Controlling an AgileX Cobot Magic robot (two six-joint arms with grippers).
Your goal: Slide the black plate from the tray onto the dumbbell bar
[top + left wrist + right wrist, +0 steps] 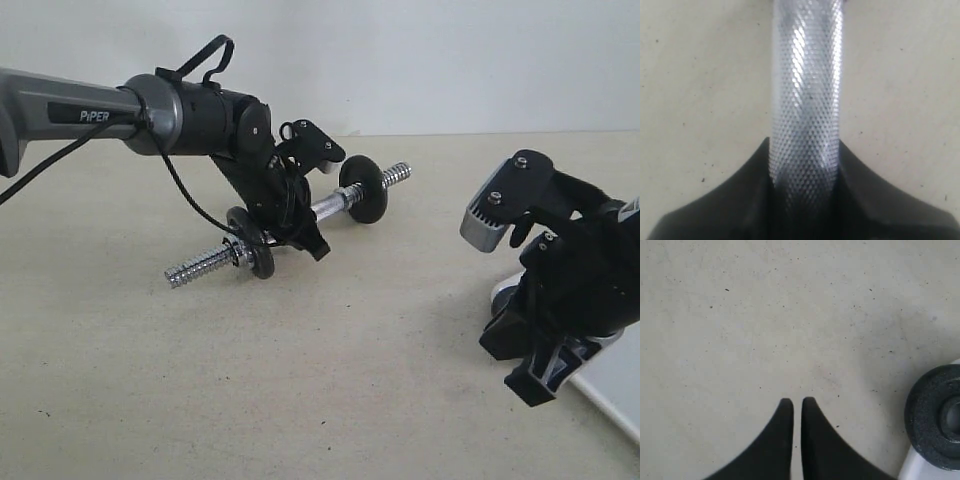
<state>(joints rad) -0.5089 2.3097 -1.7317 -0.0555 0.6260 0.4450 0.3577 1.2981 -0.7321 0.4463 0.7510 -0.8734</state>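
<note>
Black plate [936,424]: round, flat, dull black w/ grainy cast finish. Raised outer rim, sunken ring inside it, raised hub round a ctr hole. Partly cut off by the frame edge in right wrist view. Lies flat on the white tray [919,471], close to a rounded corner and its low rim. Mostly hidden behind the right arm in ext. view.

Right gripper [796,402]: fingers together bar a hairline slit, nothing btwn them. Hangs over bare beige table [765,315], just beside the plate, not touching it.

Dumbbell bar [330,205]: well apart from tray, on the left half of ext. view. Chrome, w/ spiral-threaded ends [198,266] and cross-hatched shaft. Carries a small black disc [362,188] toward the far end and another [252,243] toward the near end, chrome nut [237,251] against the near one.

Left gripper [805,145]: clamped on the knurled shaft btwn the two discs, black fingers [740,200] pressed against both sides, no gap visible in left wrist view.
</note>
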